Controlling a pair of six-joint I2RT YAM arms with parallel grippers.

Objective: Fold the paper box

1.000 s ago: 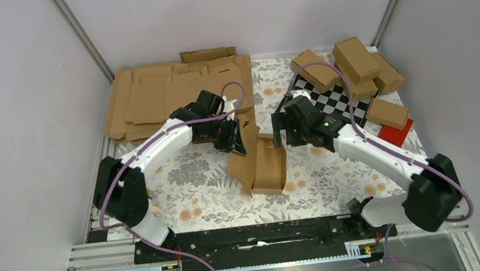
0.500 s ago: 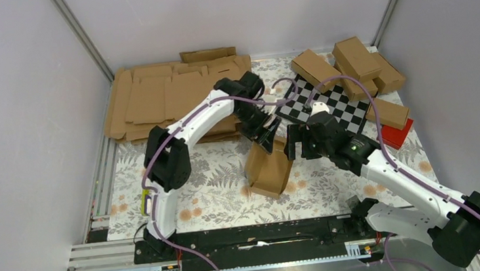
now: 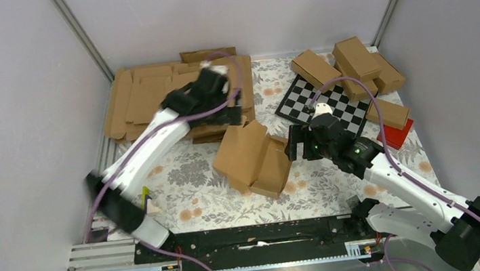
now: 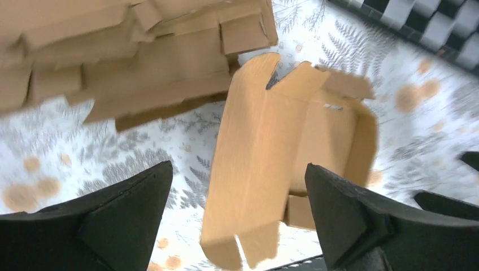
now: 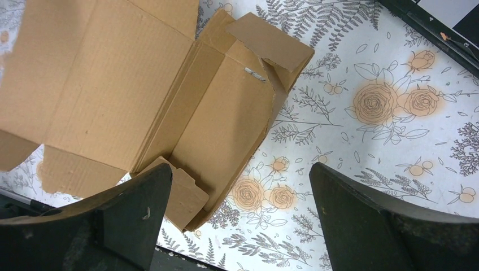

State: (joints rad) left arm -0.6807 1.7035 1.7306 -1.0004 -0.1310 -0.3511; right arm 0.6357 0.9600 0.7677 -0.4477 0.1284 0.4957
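The paper box (image 3: 253,158) lies in the middle of the floral mat, half formed, with its wide lid panel spread flat to the left and its tray side walls raised. In the left wrist view the paper box (image 4: 282,152) lies below my left gripper (image 4: 238,165), which is open and holds nothing. From above, the left gripper (image 3: 224,110) hovers at the edge of the cardboard stack, behind the box. My right gripper (image 3: 298,144) is open just right of the box. In the right wrist view the right gripper (image 5: 240,166) is empty, beside the paper box (image 5: 141,96).
A stack of flat cardboard sheets (image 3: 165,100) fills the back left. A checkerboard (image 3: 322,102) lies at the back right, with several folded boxes (image 3: 355,61) behind it and a small red box (image 3: 395,133) at the right edge.
My left gripper has opened, let go of the box and pulled back towards the cardboard stack. The box's lid panel has dropped open to the left. The right gripper stayed open.
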